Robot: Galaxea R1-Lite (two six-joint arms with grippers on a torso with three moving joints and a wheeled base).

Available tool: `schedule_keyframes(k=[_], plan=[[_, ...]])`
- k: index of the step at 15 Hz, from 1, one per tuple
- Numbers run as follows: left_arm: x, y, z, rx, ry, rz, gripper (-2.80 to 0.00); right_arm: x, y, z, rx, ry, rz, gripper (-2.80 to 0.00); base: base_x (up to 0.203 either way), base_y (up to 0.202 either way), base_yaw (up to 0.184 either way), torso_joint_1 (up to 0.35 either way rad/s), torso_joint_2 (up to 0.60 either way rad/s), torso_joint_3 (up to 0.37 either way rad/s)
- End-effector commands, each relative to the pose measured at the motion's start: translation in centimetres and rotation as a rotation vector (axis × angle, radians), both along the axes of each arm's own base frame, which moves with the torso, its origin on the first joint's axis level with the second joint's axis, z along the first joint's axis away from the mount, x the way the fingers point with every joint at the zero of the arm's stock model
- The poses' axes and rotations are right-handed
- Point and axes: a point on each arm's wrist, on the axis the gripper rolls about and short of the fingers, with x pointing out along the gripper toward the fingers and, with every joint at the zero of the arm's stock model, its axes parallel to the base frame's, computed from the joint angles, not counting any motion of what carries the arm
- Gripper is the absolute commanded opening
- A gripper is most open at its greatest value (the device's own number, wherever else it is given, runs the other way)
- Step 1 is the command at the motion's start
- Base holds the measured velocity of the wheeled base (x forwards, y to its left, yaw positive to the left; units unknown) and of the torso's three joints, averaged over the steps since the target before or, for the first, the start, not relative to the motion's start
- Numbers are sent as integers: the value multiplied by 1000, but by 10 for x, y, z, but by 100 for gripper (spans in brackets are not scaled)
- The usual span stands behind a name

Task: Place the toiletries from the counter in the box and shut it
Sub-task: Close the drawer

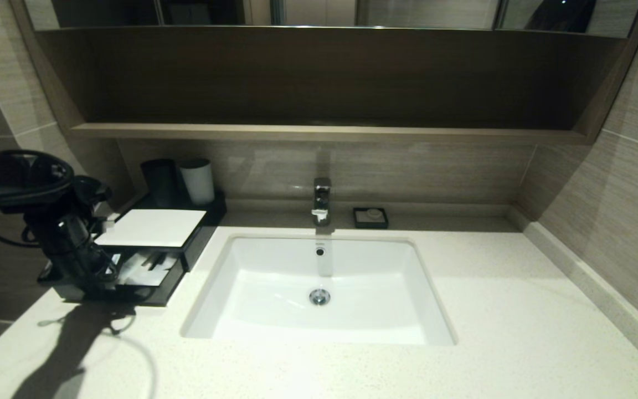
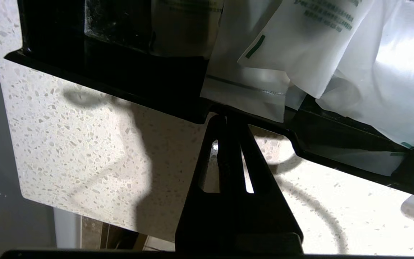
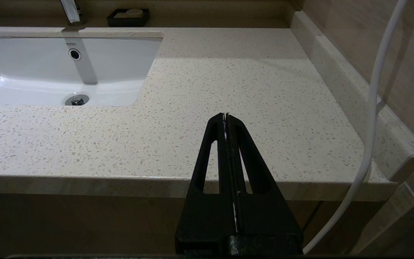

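Observation:
The black box (image 1: 153, 227) with its white top panel stands on the counter (image 1: 490, 310) left of the sink, and its front drawer (image 2: 120, 72) is pulled out. Whitish plastic packets of toiletries (image 1: 144, 269) lie piled inside the drawer, some with green print (image 2: 300, 46), and one corner hangs over the front rim. My left gripper (image 2: 225, 117) is shut with nothing between its fingers. Its tips sit at the notch in the drawer's front wall, low over the counter (image 2: 77, 144). My right gripper (image 3: 225, 116) is shut and empty, parked above the counter's front edge at the right.
The white sink (image 1: 319, 288) with a chrome faucet (image 1: 322, 199) fills the middle. A small black soap dish (image 1: 370, 217) sits behind it. A dark cup (image 1: 158, 180) and a white cup (image 1: 197, 180) stand behind the box. A white cable (image 3: 372, 108) hangs by the right wall.

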Motion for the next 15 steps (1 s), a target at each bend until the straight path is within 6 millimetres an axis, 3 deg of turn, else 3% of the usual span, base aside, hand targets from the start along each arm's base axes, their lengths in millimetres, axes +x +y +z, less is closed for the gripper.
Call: schedule_keyframes(k=[1,15], plan=[[3,1,-2,1,-4,2,-280,0,0,0,0,0,0,-280,0,0,0,0,0,0],[25,-6,-1,8,-65,-13,-280,0,0,0,0,0,0,-280,0,0,0,0,0,0]])
